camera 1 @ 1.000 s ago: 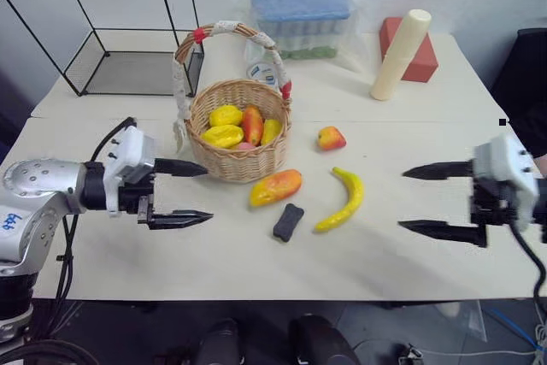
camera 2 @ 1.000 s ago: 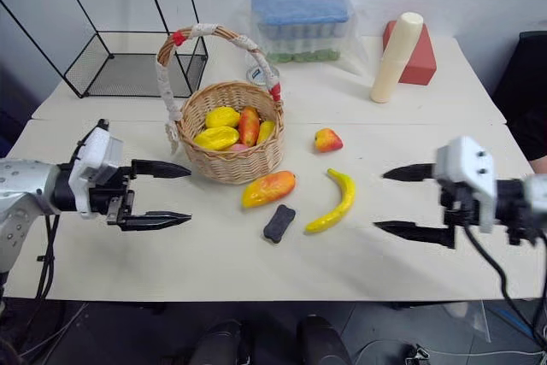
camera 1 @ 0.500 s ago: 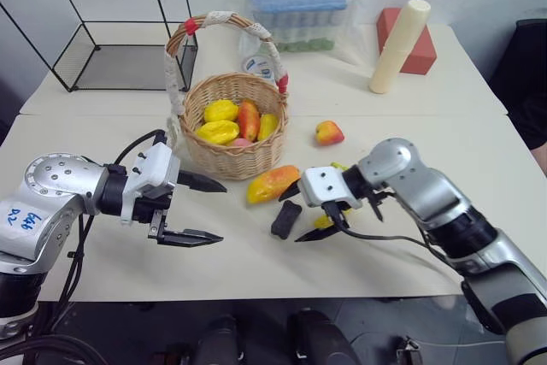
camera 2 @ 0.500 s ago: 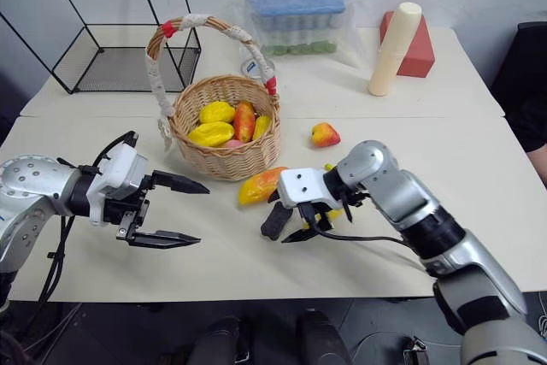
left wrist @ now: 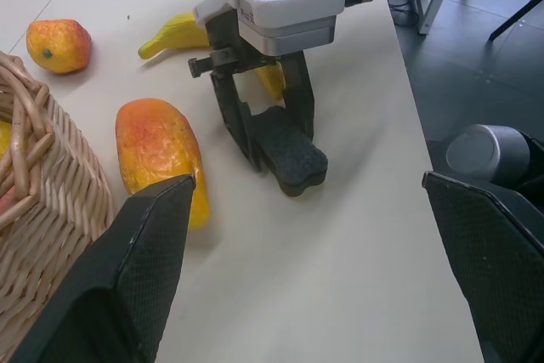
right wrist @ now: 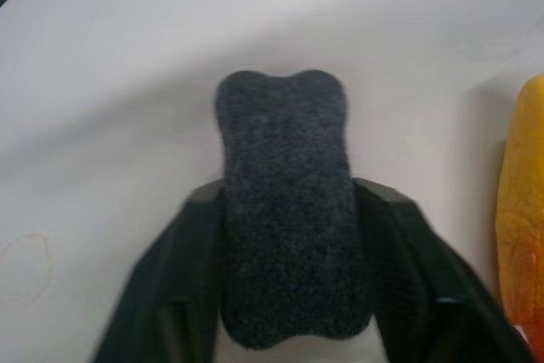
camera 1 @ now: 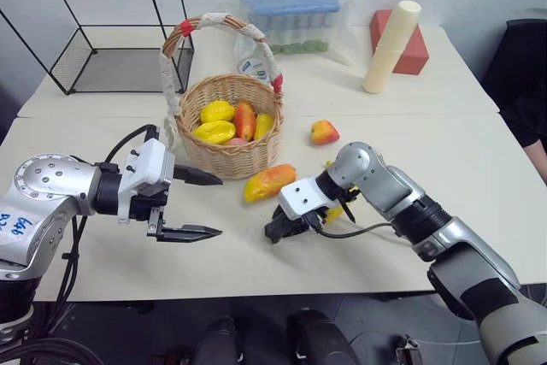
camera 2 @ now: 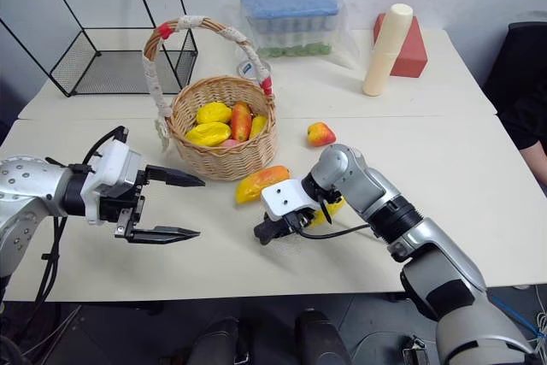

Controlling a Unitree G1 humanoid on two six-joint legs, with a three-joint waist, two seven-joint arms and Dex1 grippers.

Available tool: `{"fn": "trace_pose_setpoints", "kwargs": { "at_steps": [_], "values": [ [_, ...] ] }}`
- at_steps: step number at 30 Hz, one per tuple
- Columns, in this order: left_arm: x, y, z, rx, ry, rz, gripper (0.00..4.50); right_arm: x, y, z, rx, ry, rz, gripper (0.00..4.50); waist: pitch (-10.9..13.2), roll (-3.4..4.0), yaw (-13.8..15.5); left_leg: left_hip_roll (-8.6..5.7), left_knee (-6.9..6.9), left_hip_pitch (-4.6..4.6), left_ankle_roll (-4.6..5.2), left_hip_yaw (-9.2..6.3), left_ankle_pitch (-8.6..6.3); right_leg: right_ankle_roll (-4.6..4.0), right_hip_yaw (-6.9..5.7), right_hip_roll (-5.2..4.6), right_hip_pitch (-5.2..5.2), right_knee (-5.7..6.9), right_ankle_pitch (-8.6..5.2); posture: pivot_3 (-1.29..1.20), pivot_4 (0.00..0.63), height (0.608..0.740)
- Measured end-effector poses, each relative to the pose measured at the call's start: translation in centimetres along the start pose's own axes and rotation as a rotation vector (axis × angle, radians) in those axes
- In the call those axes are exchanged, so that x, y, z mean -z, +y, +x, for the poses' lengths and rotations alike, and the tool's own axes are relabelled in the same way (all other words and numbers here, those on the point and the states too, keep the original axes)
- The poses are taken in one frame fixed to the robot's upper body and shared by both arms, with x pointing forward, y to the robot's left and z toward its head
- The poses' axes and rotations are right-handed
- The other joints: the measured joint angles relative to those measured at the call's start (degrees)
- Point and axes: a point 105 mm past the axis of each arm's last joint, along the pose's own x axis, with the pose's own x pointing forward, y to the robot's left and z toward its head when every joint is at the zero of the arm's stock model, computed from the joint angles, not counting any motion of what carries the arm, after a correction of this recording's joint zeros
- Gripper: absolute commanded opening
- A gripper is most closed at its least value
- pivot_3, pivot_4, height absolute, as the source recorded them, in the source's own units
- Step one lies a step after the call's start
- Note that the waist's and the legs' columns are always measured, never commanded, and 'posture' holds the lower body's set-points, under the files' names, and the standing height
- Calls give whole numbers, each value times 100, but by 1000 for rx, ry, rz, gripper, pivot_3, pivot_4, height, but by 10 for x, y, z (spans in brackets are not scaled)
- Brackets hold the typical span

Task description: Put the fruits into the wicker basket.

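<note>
The wicker basket (camera 1: pixel 226 160) stands left of centre with several yellow and red fruits (camera 1: pixel 231 121) inside. On the table at its front right lies an orange-red mango (camera 1: pixel 269 182), and right of the basket a small apple (camera 1: pixel 324 132). A yellow banana (left wrist: pixel 174 31) lies mostly hidden behind my right gripper. That right gripper (camera 1: pixel 282 226) points down at the table, shut on the small dark block (right wrist: pixel 286 210), close beside the mango. My left gripper (camera 1: pixel 218 206) hovers open and empty just left of the basket's front, its fingers pointing toward the mango.
A black wire cage (camera 1: pixel 111 57) stands at the back left. Behind the basket is a blue-lidded plastic box (camera 1: pixel 295 10). A cream cylinder (camera 1: pixel 389 44) leans by a red block (camera 1: pixel 412 50) at the back right.
My right arm swung in from the right edge to the table's middle, dropped, and closed its fingers on the dark block. The left gripper stayed put and open.
</note>
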Motion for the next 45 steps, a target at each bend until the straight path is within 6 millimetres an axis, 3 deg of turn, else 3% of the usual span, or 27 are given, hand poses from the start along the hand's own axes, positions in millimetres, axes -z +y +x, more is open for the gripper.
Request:
{"fn": "trace_pose_setpoints", "kwargs": {
  "at_steps": [3,6,8,10,14,17,21,24,30,33,34,37,40,43,45],
  "values": [
    [-5,3,3,0,-25,15,4500,-16,8,-6,25,-109,42,1121,0,1,15,0,-2,-4,0,-2,-1,0,-2,-1,0,5,0,0,150,740],
    [-11,6,8,6,-66,31,4500,-42,11,-32,105,-229,77,1121,1,1,57,-4,0,-7,1,-5,-1,0,-4,-6,1,5,0,0,150,740],
    [-14,9,13,7,-98,29,4500,-49,16,-66,217,-260,146,1121,0,0,114,-6,2,-7,4,-7,-3,0,-7,-10,3,2,0,0,150,740],
    [-16,10,18,10,-121,26,4500,-43,25,-101,348,-254,247,1121,0,-1,187,-8,0,-7,6,-10,-5,0,-9,-11,7,-17,0,0,150,740],
    [-22,12,31,24,-174,29,4500,-14,60,-158,610,-182,494,1121,0,-1,276,-8,-7,-10,7,-7,-5,0,-7,-7,12,-33,0,0,150,740],
    [-30,12,37,46,-211,42,4500,24,104,-193,820,-57,705,1121,-1,-2,336,-6,-12,-10,4,-6,-3,1,-2,6,17,-45,0,0,150,740],
    [-35,17,42,69,-242,48,4500,64,152,-205,1008,24,920,1121,-2,-2,290,-3,-8,-3,0,10,4,6,18,19,21,-42,3,0,150,740],
    [-35,20,46,91,-242,62,4500,84,178,-195,1057,38,1031,1121,-3,-1,240,-1,-11,6,-7,14,12,9,25,26,22,-41,4,0,150,740],
    [-36,28,51,115,-237,81,4500,107,193,-189,1160,40,1119,3067,-4,2,223,-3,-13,8,-9,15,15,10,26,25,22,-38,4,0,150,740],
    [-34,28,53,125,-219,86,4500,108,194,-191,1188,48,1119,4071,-4,3,235,-3,-14,9,-10,15,15,10,26,25,22,-38,4,0,150,740],
    [-31,29,54,122,-206,79,4500,106,193,-192,1190,36,1113,4440,-4,3,238,-3,-14,9,-10,15,15,10,27,25,22,-38,4,0,150,740],
    [-15,38,52,66,-97,54,4500,80,180,-207,1188,-22,1033,4440,-3,15,234,-3,-14,10,-9,16,15,10,28,25,23,-36,4,0,150,740],
    [-3,52,56,-26,-24,38,4500,20,147,-221,1123,-197,836,4440,-3,15,235,0,-15,12,-9,11,14,10,24,28,26,-35,4,0,150,740],
    [5,51,66,-32,13,13,4500,-30,136,-203,938,-354,734,4440,-2,2,303,4,-17,8,-9,0,10,10,17,32,30,-46,4,0,150,740],
    [9,50,74,-28,26,6,4500,-46,134,-189,847,-418,728,4440,-2,2,341,-4,-11,-4,1,0,5,13,17,22,26,-47,5,0,150,740]
  ]
}}
